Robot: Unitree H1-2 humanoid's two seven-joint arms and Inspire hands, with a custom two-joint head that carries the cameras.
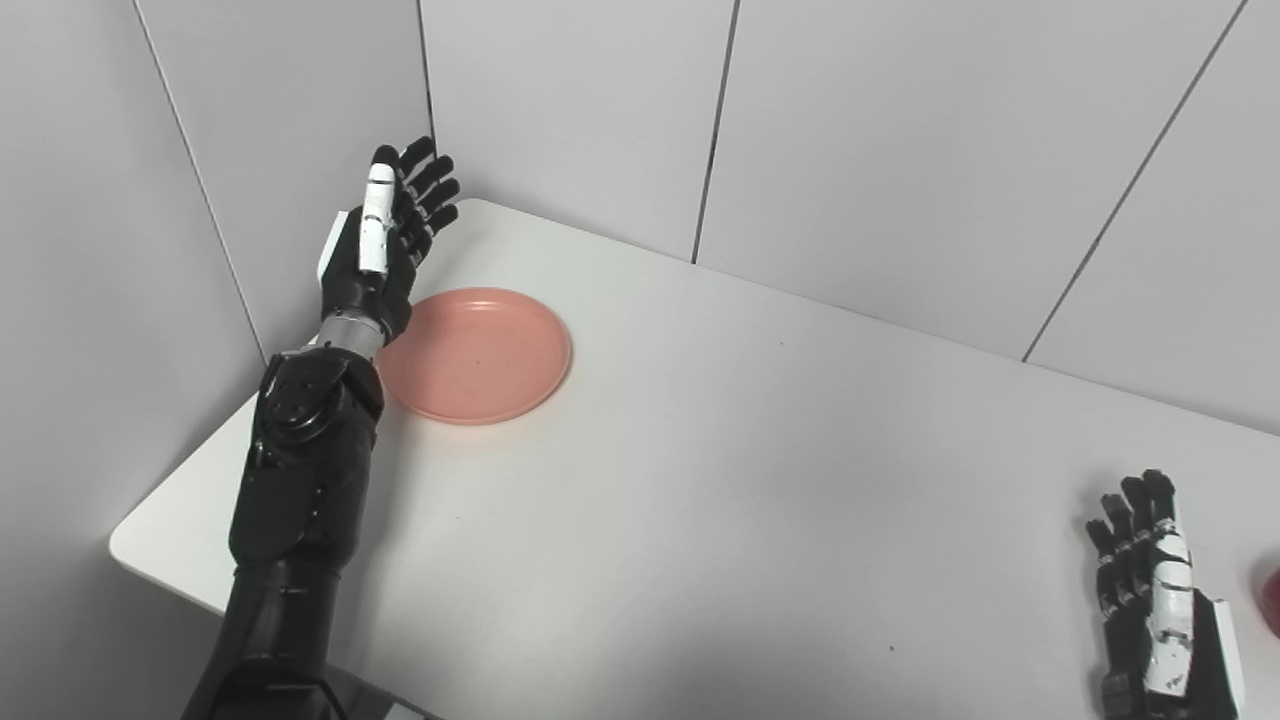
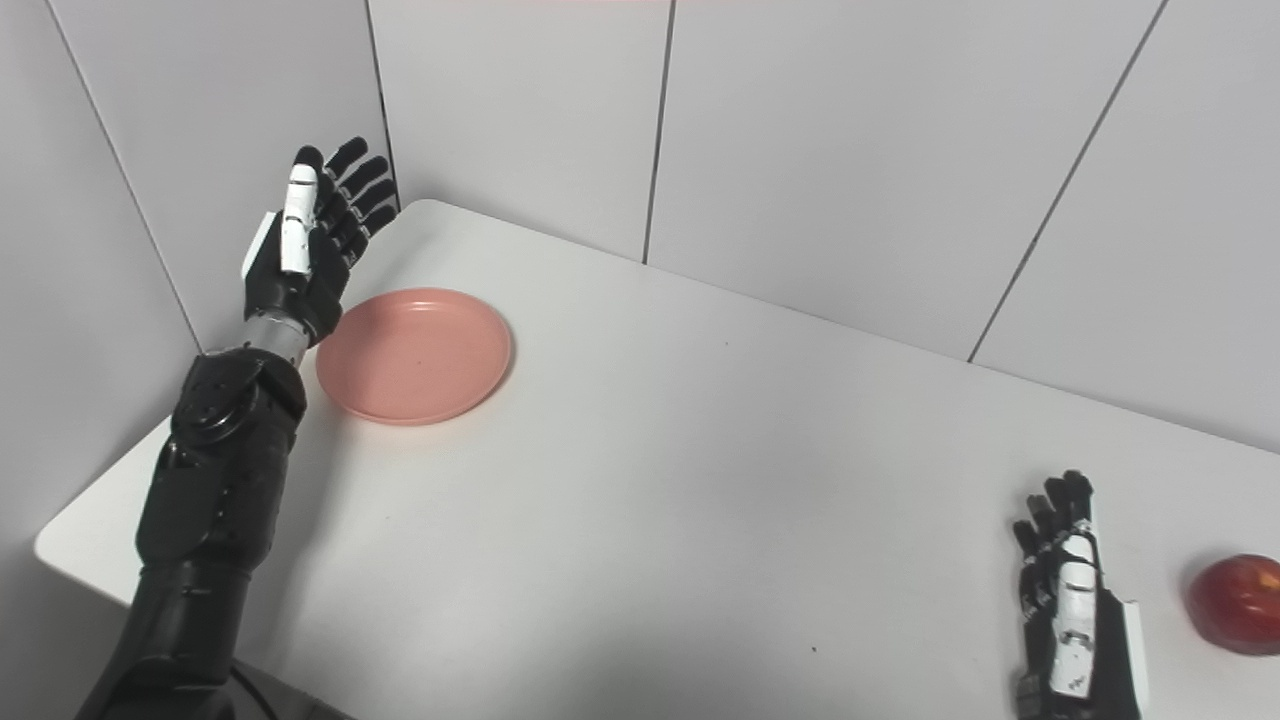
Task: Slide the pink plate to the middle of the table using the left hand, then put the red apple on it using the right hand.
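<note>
Pink plate [image 1: 473, 355] sits just inboard of my left hand [image 1: 385, 245], which is raised beside its outer rim, fingers spread and holding nothing; sliding hasn't started. Next I'd lower that hand against the rim and push inward. My right hand [image 2: 1075, 610] rests spread and empty, red apple [image 2: 1237, 590] just outboard.

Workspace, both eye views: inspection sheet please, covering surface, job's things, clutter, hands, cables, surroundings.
Surface: white table, bare in the middle.
Job's things: pink plate at the far left, nothing on it; red apple at the right edge, not on the plate.
Clutter: nothing seen.
Hands: left hand raised beside the plate's left rim, fingers apart, holding nothing; right hand low near the apple, not holding it, fingers extended.
Cables: a black one at the bottom edge, near the base of the left arm.
Surroundings: grey panel walls behind and left.
</note>
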